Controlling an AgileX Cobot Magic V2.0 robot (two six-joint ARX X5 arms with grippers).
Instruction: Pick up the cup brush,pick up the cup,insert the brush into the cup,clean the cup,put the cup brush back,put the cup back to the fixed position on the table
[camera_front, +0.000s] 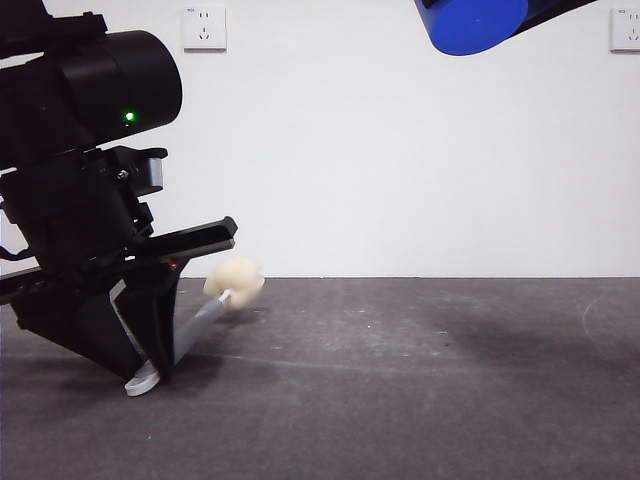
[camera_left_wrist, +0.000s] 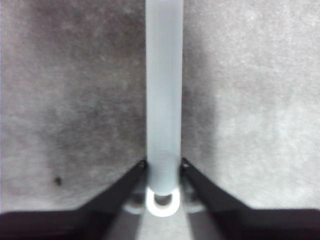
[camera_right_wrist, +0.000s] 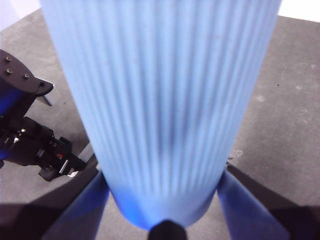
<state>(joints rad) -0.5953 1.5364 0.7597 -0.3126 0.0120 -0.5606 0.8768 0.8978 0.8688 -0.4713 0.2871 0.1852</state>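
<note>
White wall (camera_front: 380, 150), one socket (camera_front: 204, 27) upper left, another socket (camera_front: 626, 30) at right edge

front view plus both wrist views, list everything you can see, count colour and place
cup brush: 1, grey handle, white loop end, cream sponge head; tilted, loop end at the table, head raised, handle clamped near the loop.
cup: 1, blue, ribbed; held high above the table at the front view's top edge.
table: 1, dark grey-brown.
wall sockets: 2, white, on the white wall behind.
left gripper: black, low at the table, shut on the brush handle.
right gripper: raised, its jaws either side of the cup, holding it.
</note>
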